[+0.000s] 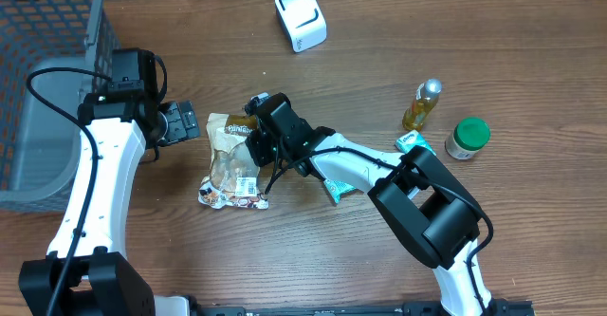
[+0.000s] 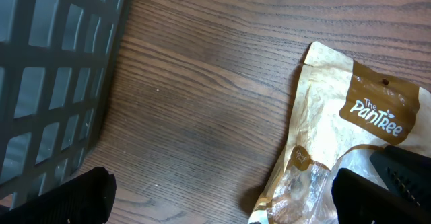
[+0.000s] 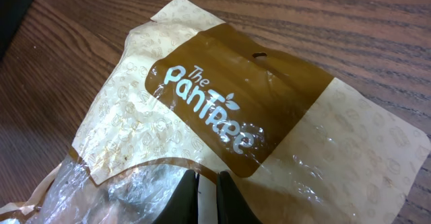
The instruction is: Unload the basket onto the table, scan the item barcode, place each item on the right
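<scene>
The item is a beige and brown "The Pantree" snack bag (image 1: 232, 164) lying flat on the wooden table, with a white printed label near its lower edge. My right gripper (image 1: 254, 150) is over the bag's upper part. In the right wrist view its fingers (image 3: 207, 173) stand almost together, tips down on the bag (image 3: 236, 103); I cannot tell whether any film is pinched between them. My left gripper (image 1: 194, 123) hovers just left of the bag, wide open and empty. In the left wrist view, one finger of that gripper (image 2: 222, 197) overlaps the bag's (image 2: 337, 116) edge.
A white scanner-like box (image 1: 301, 17) stands at the back centre. A grey mesh basket (image 1: 47, 69) fills the left side, close to the left arm (image 2: 47, 83). A yellow bottle (image 1: 422, 105), a green-lidded jar (image 1: 467, 138) and a teal packet (image 1: 413, 145) sit to the right.
</scene>
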`<move>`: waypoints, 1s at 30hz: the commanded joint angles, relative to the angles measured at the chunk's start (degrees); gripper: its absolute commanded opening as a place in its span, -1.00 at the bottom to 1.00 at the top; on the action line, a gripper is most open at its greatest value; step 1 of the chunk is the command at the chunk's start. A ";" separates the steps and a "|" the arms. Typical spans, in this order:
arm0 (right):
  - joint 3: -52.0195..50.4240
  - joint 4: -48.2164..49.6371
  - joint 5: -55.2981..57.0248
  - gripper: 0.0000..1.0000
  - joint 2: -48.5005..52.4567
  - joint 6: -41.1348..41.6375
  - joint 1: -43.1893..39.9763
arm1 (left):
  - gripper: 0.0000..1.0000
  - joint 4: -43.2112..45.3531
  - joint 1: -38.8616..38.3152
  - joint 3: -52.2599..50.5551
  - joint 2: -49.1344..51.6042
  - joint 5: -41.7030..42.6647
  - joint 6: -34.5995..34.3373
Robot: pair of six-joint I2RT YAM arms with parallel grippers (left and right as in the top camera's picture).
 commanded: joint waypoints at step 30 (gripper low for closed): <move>-0.11 -9.01 -0.39 -0.93 0.35 0.17 -2.47 | 0.99 0.04 -0.39 0.79 -0.39 -0.55 0.63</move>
